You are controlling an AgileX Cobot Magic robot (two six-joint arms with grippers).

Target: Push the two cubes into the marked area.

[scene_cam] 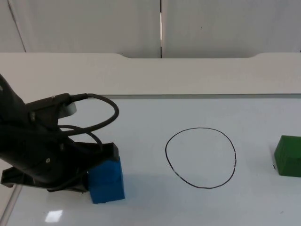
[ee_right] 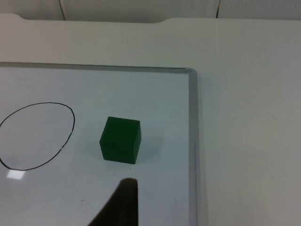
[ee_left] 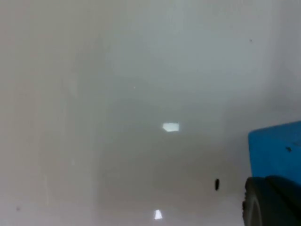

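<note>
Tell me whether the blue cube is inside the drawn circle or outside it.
Outside. The blue cube sits apart from the circle, against the left gripper, with bare white board between cube and line.

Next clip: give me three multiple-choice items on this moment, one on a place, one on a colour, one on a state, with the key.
1. Where is the green cube?
A. inside the drawn circle
B. outside the circle, on the right arm's side
C. stacked on the blue cube

2. What colour is the cube by the left hand?
A. red
B. yellow
C. blue

3. How many cubes lie inside the circle?
A. none
B. one
C. two

Key: 1 B, in the right wrist view the green cube sits apart from the circle line. 2 C, the blue cube sits against the left arm's end in the top view. 3 A, the ring encloses only bare board. The right hand hangs in front of the green cube.
</note>
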